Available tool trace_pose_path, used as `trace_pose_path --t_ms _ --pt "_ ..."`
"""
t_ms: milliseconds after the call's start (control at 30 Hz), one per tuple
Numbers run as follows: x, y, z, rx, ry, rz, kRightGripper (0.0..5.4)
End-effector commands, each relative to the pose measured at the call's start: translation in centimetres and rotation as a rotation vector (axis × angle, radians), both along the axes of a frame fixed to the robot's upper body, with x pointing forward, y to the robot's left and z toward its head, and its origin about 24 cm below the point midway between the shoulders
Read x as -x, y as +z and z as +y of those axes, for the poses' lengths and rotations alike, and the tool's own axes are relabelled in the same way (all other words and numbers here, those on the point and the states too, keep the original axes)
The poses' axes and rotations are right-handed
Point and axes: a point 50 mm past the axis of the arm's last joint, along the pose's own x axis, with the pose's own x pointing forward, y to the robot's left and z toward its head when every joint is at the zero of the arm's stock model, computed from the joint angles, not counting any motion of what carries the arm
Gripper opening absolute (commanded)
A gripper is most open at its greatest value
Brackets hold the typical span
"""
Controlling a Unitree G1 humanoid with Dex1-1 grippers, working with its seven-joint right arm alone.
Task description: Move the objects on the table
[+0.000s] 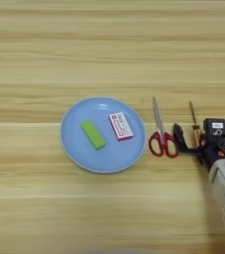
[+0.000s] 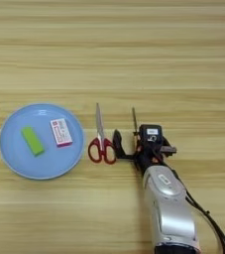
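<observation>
While looking down through the left eye, seeing a blue plate (image 1: 69, 144) holding the green block (image 1: 93, 134) and white-and-red box (image 1: 121, 126), scissors (image 1: 160, 134) lying just right of it on the table (image 1: 34, 208), and the gripper (image 1: 189, 135) spread open around the screwdriver (image 1: 195, 124). Switching to the right eye, noticing one black finger (image 2: 117, 140) nearly touching the red handles; probably risking nudging the scissors or rolling the thin screwdriver away while closing.
</observation>
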Motion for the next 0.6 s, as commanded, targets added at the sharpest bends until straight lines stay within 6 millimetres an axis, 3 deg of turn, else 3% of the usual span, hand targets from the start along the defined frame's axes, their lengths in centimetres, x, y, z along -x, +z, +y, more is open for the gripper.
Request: trace_pose_path --t_ms 33,600 --pt "-1.3 3.1 0.0 0.060 0.004 -0.172 5.37" --pt "-1.0 5.5 1.5 0.056 0.074 -0.308 5.37"
